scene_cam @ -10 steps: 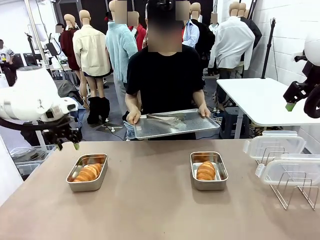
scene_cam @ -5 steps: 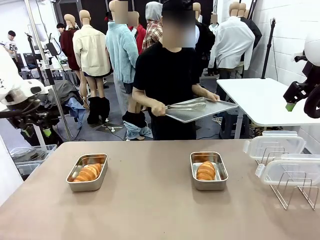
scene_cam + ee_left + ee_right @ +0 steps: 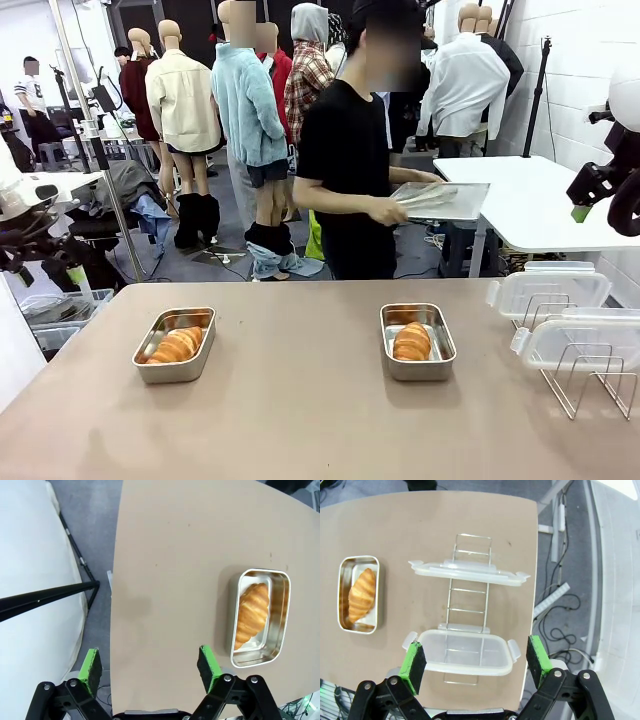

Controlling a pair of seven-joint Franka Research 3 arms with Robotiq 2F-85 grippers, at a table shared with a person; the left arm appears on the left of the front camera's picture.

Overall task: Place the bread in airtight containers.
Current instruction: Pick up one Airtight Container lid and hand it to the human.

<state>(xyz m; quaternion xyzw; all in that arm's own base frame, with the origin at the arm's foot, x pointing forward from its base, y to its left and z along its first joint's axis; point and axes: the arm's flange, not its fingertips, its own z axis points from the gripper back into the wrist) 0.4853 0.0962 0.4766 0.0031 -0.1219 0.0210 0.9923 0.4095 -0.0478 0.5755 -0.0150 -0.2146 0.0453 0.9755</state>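
We see a big brown table [image 3: 300,430] in front of us. At its far side stands a person [image 3: 345,170] in a black shirt. The person is turned to the side and holds a flat steel tray [image 3: 455,198].

On the right end of the table stands a wire rack [image 3: 590,390]. 2 clear lids rest on it, the far lid [image 3: 550,292] and the near lid [image 3: 580,345], and both stand on edge between the wires.

The left gripper [image 3: 149,664] hangs in the air over the left edge of the table. Its 2 fingers with green tips are spread wide, and there is nothing between them. The right gripper [image 3: 476,659] hangs high above the rack and the lids. Its fingers are spread wide too, and it holds nothing.

2 small steel pans sit on the table, well apart from each other, and both are open on top. The left pan [image 3: 172,374] is near the left end of the table. The right pan [image 3: 420,371] is right of the middle, near the rack but not touching it.

There is 1 piece of bread in each pan. The left croissant [image 3: 177,345] lies inside the left pan, and the right croissant [image 3: 412,342] lies inside the right pan. Both are golden brown with ridges
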